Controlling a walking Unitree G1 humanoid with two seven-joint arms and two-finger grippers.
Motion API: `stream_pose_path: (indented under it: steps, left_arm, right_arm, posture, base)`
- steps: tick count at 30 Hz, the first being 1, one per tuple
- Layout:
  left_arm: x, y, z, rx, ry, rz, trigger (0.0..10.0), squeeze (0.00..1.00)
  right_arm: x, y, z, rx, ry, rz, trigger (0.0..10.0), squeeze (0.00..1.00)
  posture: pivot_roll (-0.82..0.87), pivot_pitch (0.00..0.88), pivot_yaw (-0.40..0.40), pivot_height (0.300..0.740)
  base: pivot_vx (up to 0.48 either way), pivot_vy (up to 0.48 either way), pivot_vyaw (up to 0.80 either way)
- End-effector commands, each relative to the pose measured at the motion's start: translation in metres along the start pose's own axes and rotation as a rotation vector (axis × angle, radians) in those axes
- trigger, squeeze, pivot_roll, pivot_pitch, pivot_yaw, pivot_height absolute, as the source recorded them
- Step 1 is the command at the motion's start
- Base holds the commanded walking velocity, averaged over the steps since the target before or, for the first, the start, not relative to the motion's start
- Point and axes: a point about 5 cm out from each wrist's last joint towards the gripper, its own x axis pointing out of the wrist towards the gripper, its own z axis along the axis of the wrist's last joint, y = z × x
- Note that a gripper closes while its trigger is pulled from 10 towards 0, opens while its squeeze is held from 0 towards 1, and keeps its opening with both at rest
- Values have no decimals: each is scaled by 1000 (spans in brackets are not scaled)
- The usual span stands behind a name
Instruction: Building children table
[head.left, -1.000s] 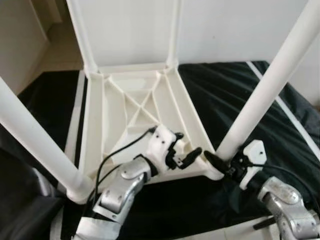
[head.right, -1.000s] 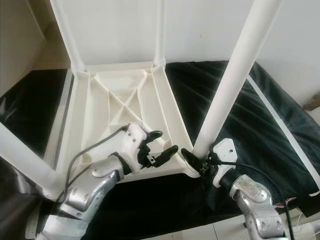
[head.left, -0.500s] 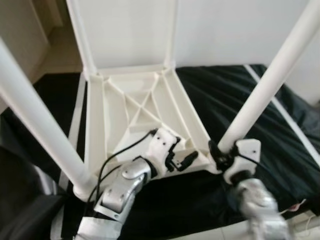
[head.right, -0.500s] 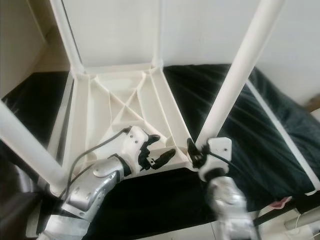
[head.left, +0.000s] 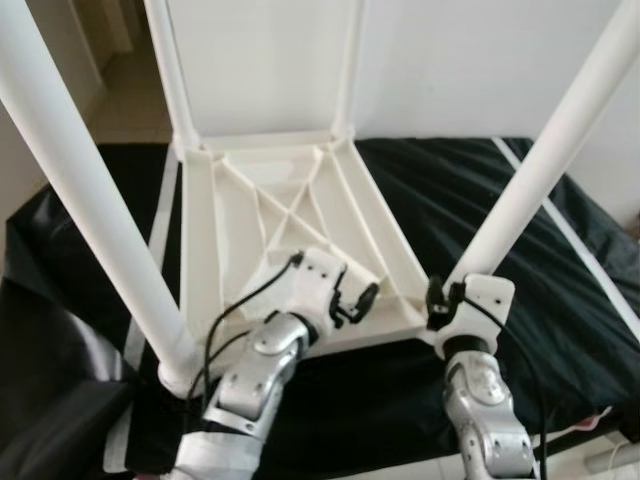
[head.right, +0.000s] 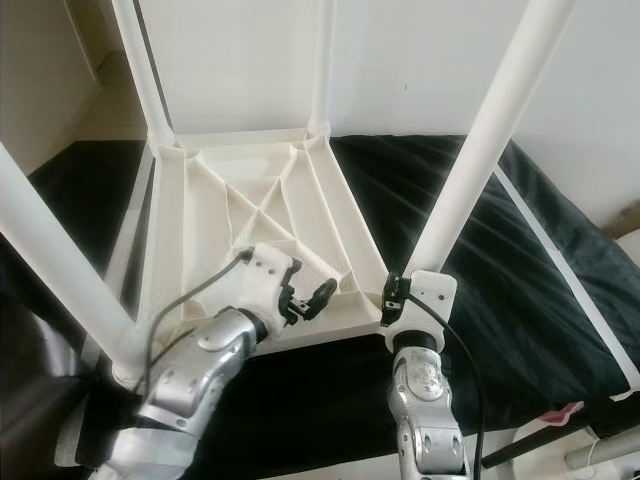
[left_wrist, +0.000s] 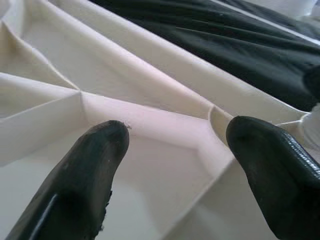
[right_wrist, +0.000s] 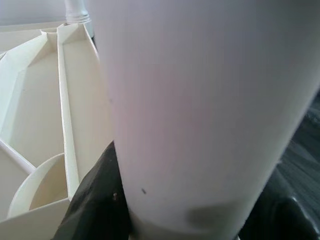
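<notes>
Right end effector (head.right: 395, 300) grips near-right leg (head.right: 478, 170) at base; left end effector (head.right: 308, 298) open over upturned tabletop (head.right: 200, 215). I judge plastic light, stiff, slick.

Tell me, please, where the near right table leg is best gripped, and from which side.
Grip the near right leg low, just above its corner socket, from the robot's side, as the right gripper does: the round shaft probably fits between the fingers there and is stiffest.

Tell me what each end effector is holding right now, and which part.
The right end effector clasps the near-right table leg at its base by the corner socket. The left end effector is open over the tabletop's ribbed underside, holding nothing.
</notes>
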Motion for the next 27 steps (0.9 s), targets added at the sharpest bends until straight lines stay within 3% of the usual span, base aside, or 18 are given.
stream_pose_path:
  steps: [1, 2, 3, 4, 5, 6, 14, 16, 19, 20, 21, 22, 25, 27]
  left_arm:
    - [4, -5, 2, -27, -17, 37, 10000, 0]
    - [4, -5, 3, -29, -28, 34, 10000, 0]
    - [4, -4, 4, -38, -36, 34, 10000, 0]
    - [4, -4, 4, -38, -36, 34, 10000, 0]
    - [4, -3, 5, -42, -40, 35, 10000, 0]
    - [4, -3, 5, -46, -41, 35, 10000, 0]
    - [7, -7, 6, -9, -47, -22, 10000, 0]
    - [6, -10, 6, 58, -59, -53, 10000, 0]
    - [6, -11, 7, 70, -63, -69, 10000, 0]
    - [5, -12, 9, 90, -80, -81, 10000, 0]
    - [6, -15, 11, 98, -92, -98, 10000, 0]
    - [6, -15, 11, 98, -92, -98, 10000, 0]
    - [5, -20, 15, 138, -112, -149, 10000, 0]
    - [5, -21, 15, 137, -110, -167, 10000, 0]
  right_arm:
    - [-1, -6, -12, -21, 63, -57, 10000, 0]
    - [-1, -6, -12, -18, 63, -62, 10000, 0]
    - [0, -5, -12, -13, 59, -56, 10000, 329]
    - [0, -5, -12, -13, 59, -56, 10000, 329]
    - [0, -5, -11, -12, 54, -53, 10000, 792]
    - [0, -5, -11, -10, 48, -54, 10000, 1000]
    - [1, -9, 3, 29, -49, 17, 10000, 1000]
    - [1, -12, 7, 47, -74, 75, 10000, 1000]
    - [1, -16, 10, 43, -86, 114, 10000, 1000]
    - [2, -20, 12, 37, -97, 147, 10000, 322]
    - [3, -24, 16, 27, -113, 200, 10000, 0]
    - [3, -24, 16, 27, -113, 200, 10000, 0]
    - [6, -32, 25, -20, -130, 377, 10000, 0]
    - [8, -34, 27, -35, -127, 433, 10000, 0]
  posture:
    - [0, 0, -59, 740]
    - [0, 0, -58, 740]
    - [1, 0, -58, 740]
    - [1, 0, -58, 740]
    - [1, 0, -57, 740]
    - [1, 0, -57, 740]
    - [-6, 0, -52, 740]
    - [-10, 0, -48, 740]
    - [-14, 0, -49, 740]
    - [-16, 0, -49, 740]
    - [-18, 0, -49, 740]
    - [-18, 0, -49, 740]
    - [-18, 0, -50, 740]
    - [-15, 0, -50, 740]
  base:
    - [0, 0, 0]
    - [0, 0, 0]
    - [0, 0, 0]
    - [0, 0, 0]
    - [0, 0, 0]
    - [0, 0, 0]
    - [0, 0, 0]
    - [0, 0, 0]
    - [0, 0, 0]
    - [0, 0, 0]
    - [0, 0, 0]
    - [0, 0, 0]
    - [0, 0, 0]
    - [0, 0, 0]
